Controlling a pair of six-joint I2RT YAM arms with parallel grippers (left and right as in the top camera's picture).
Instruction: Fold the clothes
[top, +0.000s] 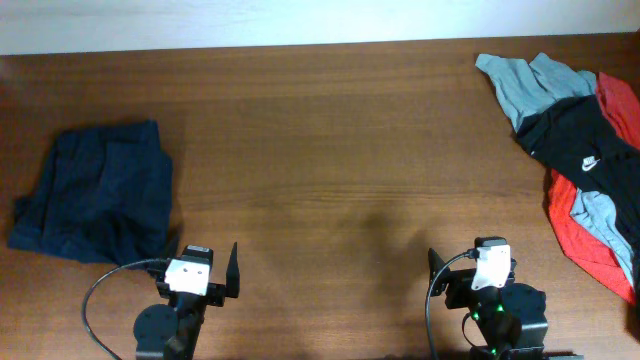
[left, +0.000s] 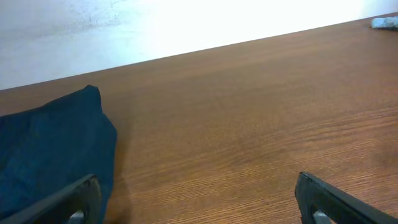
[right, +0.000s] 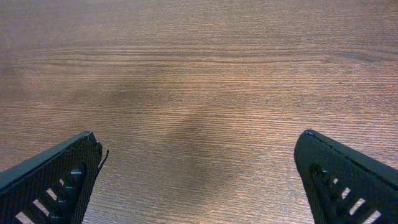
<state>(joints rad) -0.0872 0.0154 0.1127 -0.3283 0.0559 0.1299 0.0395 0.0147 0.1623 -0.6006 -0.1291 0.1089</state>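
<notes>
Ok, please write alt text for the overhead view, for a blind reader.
Dark blue shorts lie folded at left on a wooden table, other clothes piled at right. The left gripper and right gripper stand open at the near edge.

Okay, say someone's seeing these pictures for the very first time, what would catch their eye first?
Probably the heap of grey, black and red clothes at the far right of the table, the black piece bearing a white logo. Next, the navy shorts, a folded rectangle on the left side. The left tool and right tool sit open and empty at the near edge.
</notes>
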